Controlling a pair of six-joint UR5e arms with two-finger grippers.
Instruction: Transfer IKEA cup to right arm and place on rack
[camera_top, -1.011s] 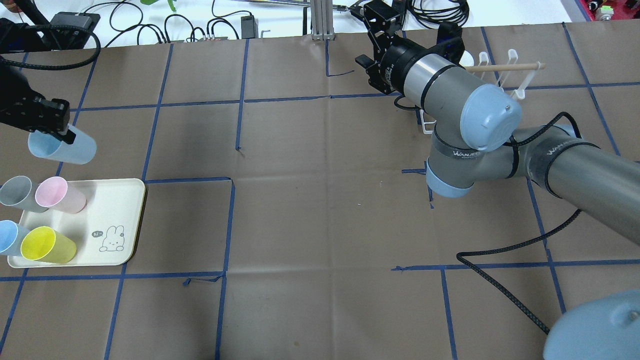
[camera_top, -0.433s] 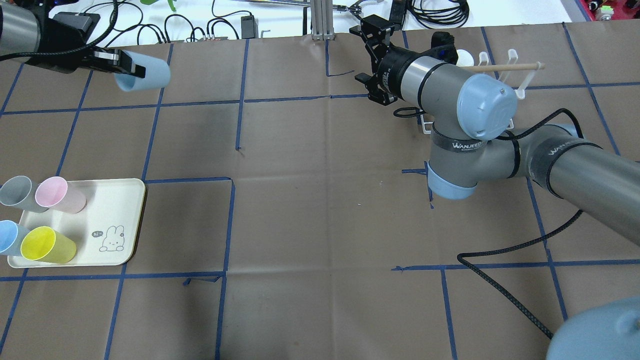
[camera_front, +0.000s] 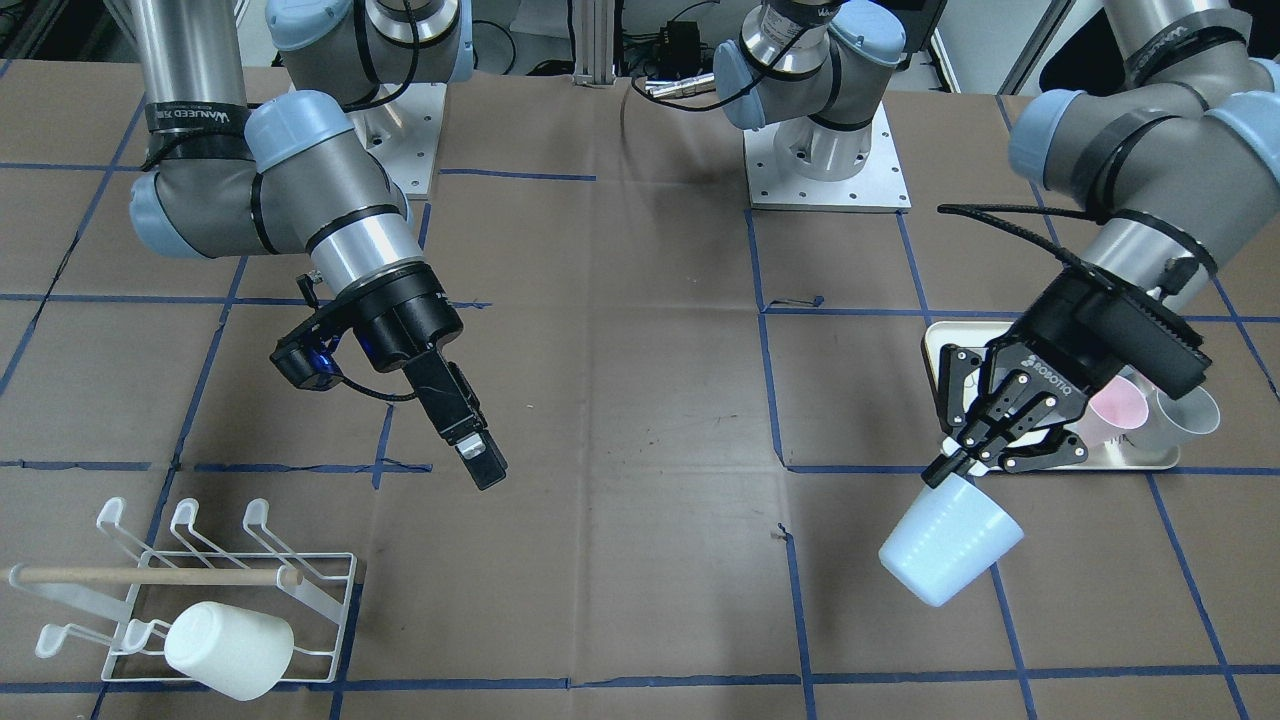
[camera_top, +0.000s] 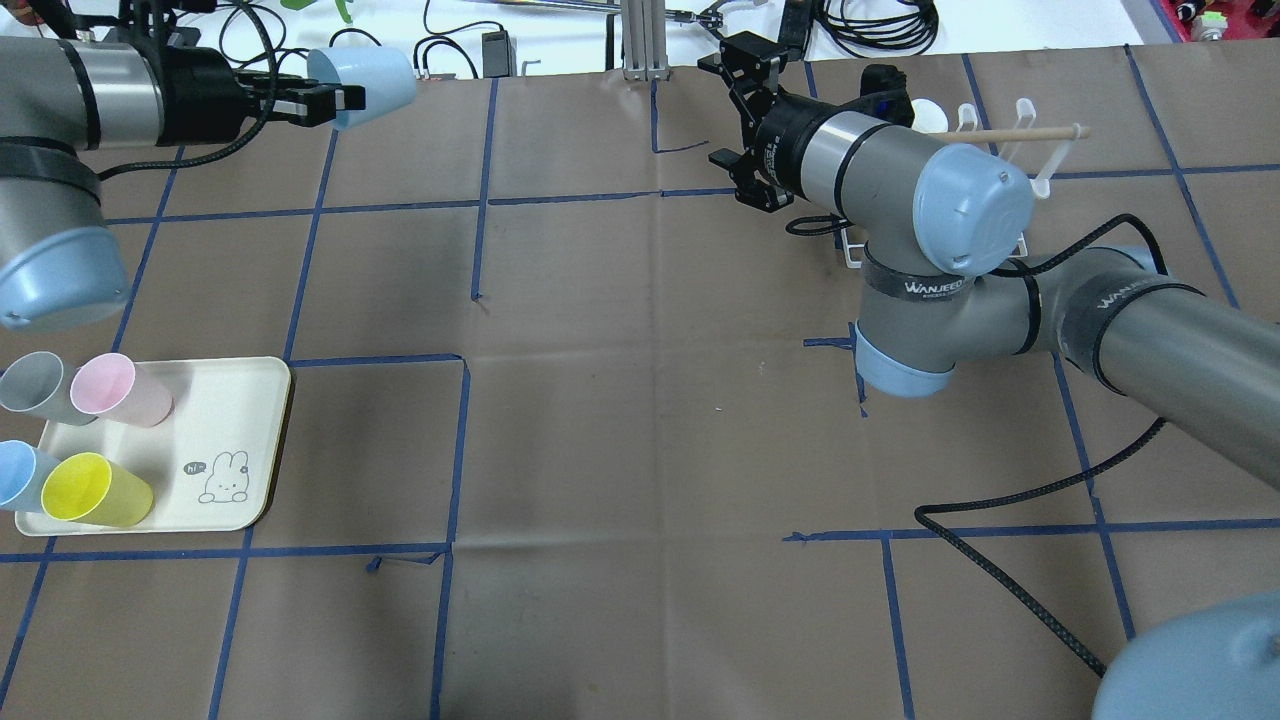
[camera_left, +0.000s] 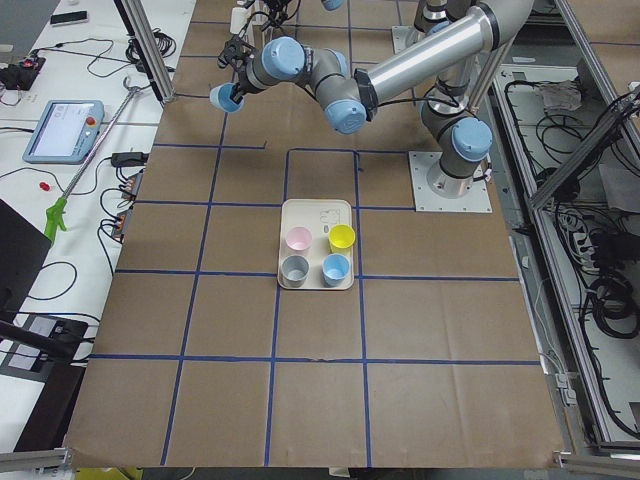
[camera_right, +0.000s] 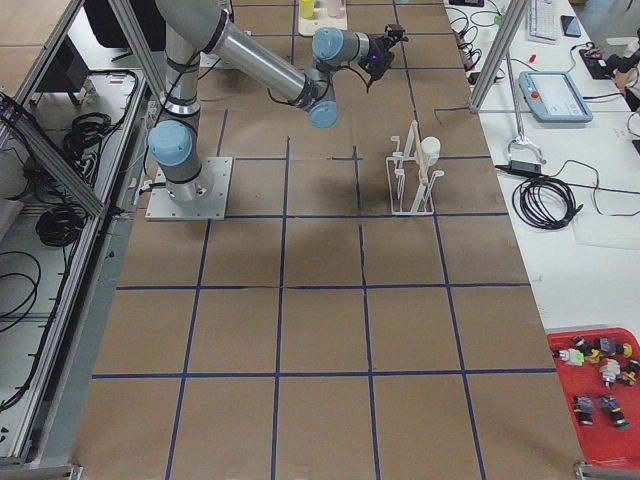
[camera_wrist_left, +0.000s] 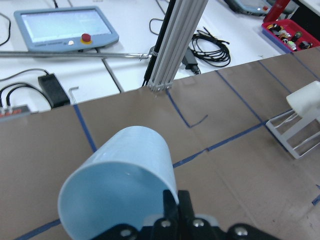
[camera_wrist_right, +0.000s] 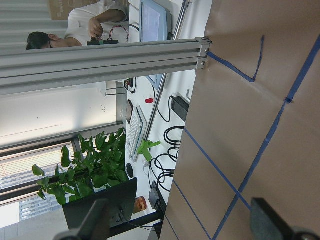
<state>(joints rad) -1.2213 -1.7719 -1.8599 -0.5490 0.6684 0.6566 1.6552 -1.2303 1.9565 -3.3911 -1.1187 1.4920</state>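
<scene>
My left gripper (camera_top: 335, 100) is shut on the rim of a light blue cup (camera_top: 368, 80) and holds it tilted in the air over the table's far left part. The cup also shows in the front view (camera_front: 950, 550) under the left gripper (camera_front: 955, 470), and in the left wrist view (camera_wrist_left: 120, 185). My right gripper (camera_top: 732, 110) is open and empty, above the table just left of the white wire rack (camera_top: 1010, 133). It shows edge-on in the front view (camera_front: 478, 455). The rack (camera_front: 150, 575) carries one white cup (camera_front: 230, 648).
A cream tray (camera_top: 240, 400) at the near left holds grey (camera_top: 30, 385), pink (camera_top: 118, 388), blue (camera_top: 18, 475) and yellow cups (camera_top: 92, 490). Cables and an aluminium post (camera_top: 640, 40) lie beyond the far edge. The right arm's black cable (camera_top: 1010, 580) trails over the table.
My left arm has carried the blue cup from above the tray's far side toward the far edge and to the right. My right gripper has turned slightly and stays open.
</scene>
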